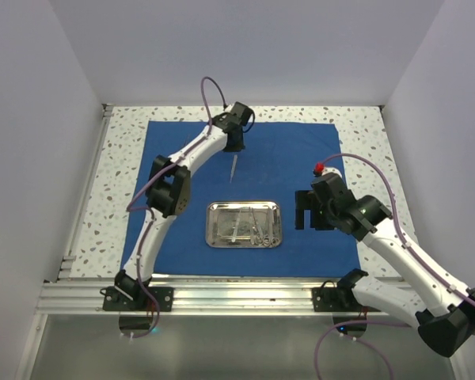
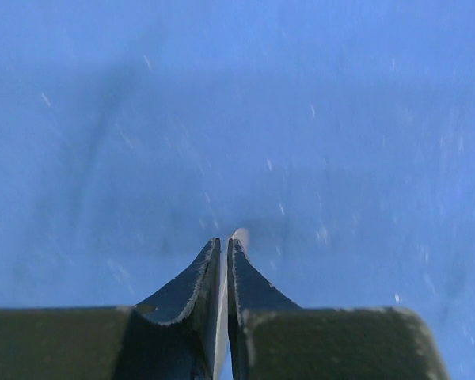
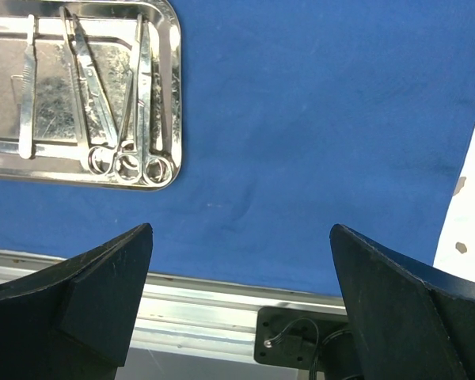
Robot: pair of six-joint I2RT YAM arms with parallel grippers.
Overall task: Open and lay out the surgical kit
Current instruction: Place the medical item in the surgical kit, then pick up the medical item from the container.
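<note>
Cloth (image 1: 301, 158) spread flat on table (image 1: 119, 158). Tray (image 1: 210, 226) at 6 o'clock on cloth, instruments (image 3: 145, 87) inside. Left gripper (image 1: 234, 149) at 12 o'clock from tray, pinching thin silver tool (image 1: 233, 168), probably tweezers. Right gripper (image 1: 307, 210) at 3 o'clock from tray, fingers spread.

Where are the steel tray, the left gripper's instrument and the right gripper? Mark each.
steel tray (image 1: 218, 229), top view, bare floor, left end.
held instrument (image 1: 233, 168), top view, mid-shaft.
right gripper (image 3: 241, 231), right wrist view, midway between fingertips.
</note>
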